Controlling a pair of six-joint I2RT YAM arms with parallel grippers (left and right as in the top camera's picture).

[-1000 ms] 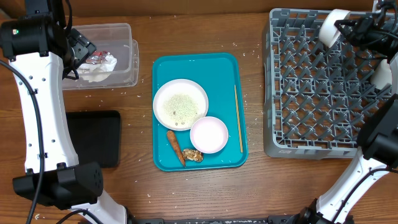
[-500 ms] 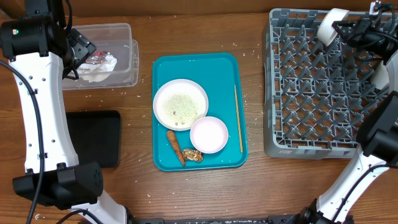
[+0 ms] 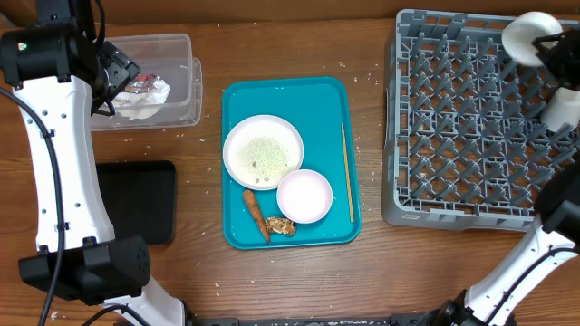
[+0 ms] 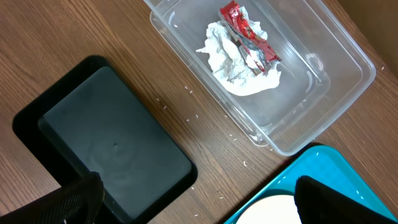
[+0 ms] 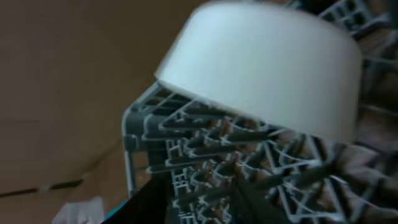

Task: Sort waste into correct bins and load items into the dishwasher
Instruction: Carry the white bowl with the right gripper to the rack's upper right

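Jaws of the right gripper (image 3: 546, 43) are opening at the white cup (image 3: 528, 34), which sits at the arm's tip over the far right corner of the grey dish rack (image 3: 471, 127). In the right wrist view the cup (image 5: 261, 68) fills the upper frame, tilted and blurred, its rim clear of the pegs below. Where the fingers meet it is hidden.

The left gripper (image 4: 199, 198) hangs above the wooden surface between the two bins, its jaws spread wide and holding nothing; one dark fingertip shows at each lower corner of the left wrist view. The clear tub (image 4: 317, 93) lies ahead of it with crumpled white napkins (image 4: 239, 71) inside and the red wrapper (image 4: 245, 31) on top of them. The black tray (image 4: 106, 143) sits just beside the tub, apart from it.

On the teal tray (image 3: 317, 109) in the middle, well apart from both grippers, rest:
- the round plate (image 3: 263, 149), with rice grains spread over it;
- the pale pink bowl (image 3: 304, 195), touching the plate's near right edge;
- the brown sausage stick (image 3: 255, 214) and the food lump (image 3: 280, 225) — both at the tray's near edge;
- the thin wooden stick (image 3: 346, 172), lying along the right side.
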